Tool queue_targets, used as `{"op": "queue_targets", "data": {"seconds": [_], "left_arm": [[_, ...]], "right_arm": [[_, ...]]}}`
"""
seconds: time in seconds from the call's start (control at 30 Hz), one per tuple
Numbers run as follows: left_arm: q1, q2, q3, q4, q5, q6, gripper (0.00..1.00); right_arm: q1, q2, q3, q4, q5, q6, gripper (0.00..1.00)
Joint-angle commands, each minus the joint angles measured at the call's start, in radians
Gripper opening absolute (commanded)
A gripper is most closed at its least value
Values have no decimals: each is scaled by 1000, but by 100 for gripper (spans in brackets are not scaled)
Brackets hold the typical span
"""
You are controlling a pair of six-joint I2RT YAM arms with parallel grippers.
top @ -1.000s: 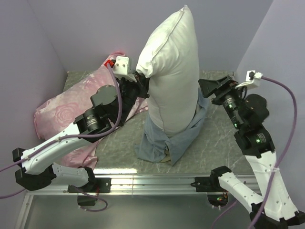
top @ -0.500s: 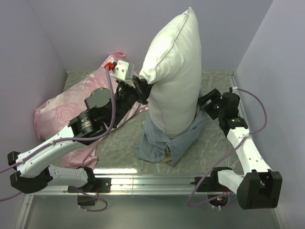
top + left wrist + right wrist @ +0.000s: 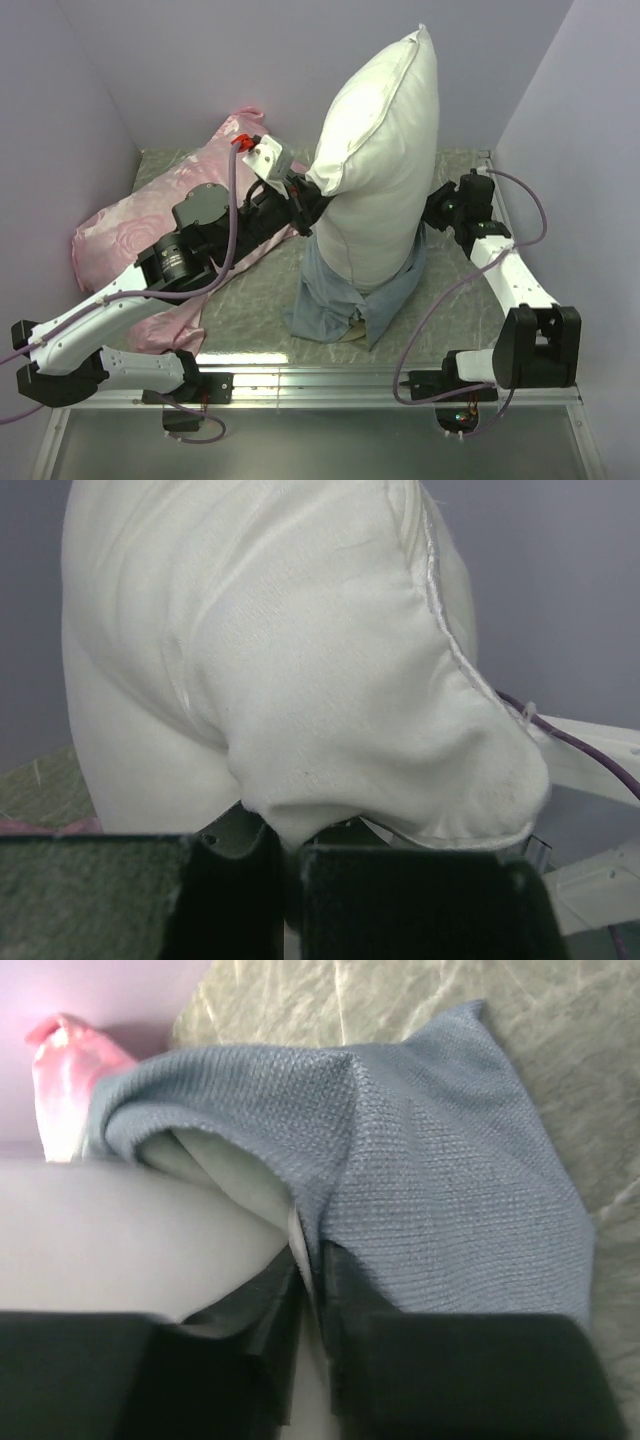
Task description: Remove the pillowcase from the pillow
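Observation:
The white pillow (image 3: 375, 170) stands upright in the middle of the table, its lower end still inside the blue-grey pillowcase (image 3: 330, 300) bunched around its base. My left gripper (image 3: 305, 195) is shut on a fold of the pillow's left side; in the left wrist view the white pillow (image 3: 300, 680) is pinched between the dark fingers of my left gripper (image 3: 290, 855). My right gripper (image 3: 430, 215) sits low at the pillow's right. In the right wrist view my right gripper (image 3: 312, 1260) is closing on the pillowcase (image 3: 450, 1190) edge beside the pillow (image 3: 120, 1230).
A shiny pink rose-patterned pillow (image 3: 130, 225) lies at the left behind my left arm, its corner showing pink (image 3: 65, 1060) in the right wrist view. Purple walls close in the back and both sides. A metal rail (image 3: 320, 380) runs along the near edge.
My right arm swung in low against the pillow's right side and its jaws are closing on the pillowcase edge. My left gripper carried the pillow a little to the right.

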State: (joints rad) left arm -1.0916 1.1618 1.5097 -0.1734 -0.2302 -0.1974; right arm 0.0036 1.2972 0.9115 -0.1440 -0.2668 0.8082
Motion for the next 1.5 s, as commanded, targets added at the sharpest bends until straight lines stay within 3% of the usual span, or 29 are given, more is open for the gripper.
{"op": "queue_targets", "data": {"seconds": [0.0,0.17,0.33,0.57,0.67,0.77,0.9,0.97,1.2,1.23,1.47], "left_arm": [[-2,-45,49,-9,127,18,0],[-2,-109,46,17,193,35,0],[-2,-211,14,104,178,46,1],[-2,-246,6,291,19,96,1],[-2,-186,66,337,-54,119,1],[-2,-108,118,399,-122,119,1],[-2,4,179,457,-242,148,1],[-2,48,253,442,-314,164,0],[-2,214,412,374,-459,158,1],[-2,219,408,374,-459,154,0],[1,289,429,244,-379,59,1]], "right_arm": [[1,49,98,-37,52,-11,18],[1,188,174,-98,87,2,3],[-1,293,178,-95,107,28,2],[1,360,115,-17,83,60,1],[21,327,104,14,51,43,8],[73,245,109,-2,67,-4,24],[125,34,47,-13,115,-4,55],[124,-41,17,-26,113,-3,61],[153,-385,-40,-74,146,2,68],[173,-416,-30,-84,206,-9,69],[464,-572,58,-19,321,-232,75]]}}
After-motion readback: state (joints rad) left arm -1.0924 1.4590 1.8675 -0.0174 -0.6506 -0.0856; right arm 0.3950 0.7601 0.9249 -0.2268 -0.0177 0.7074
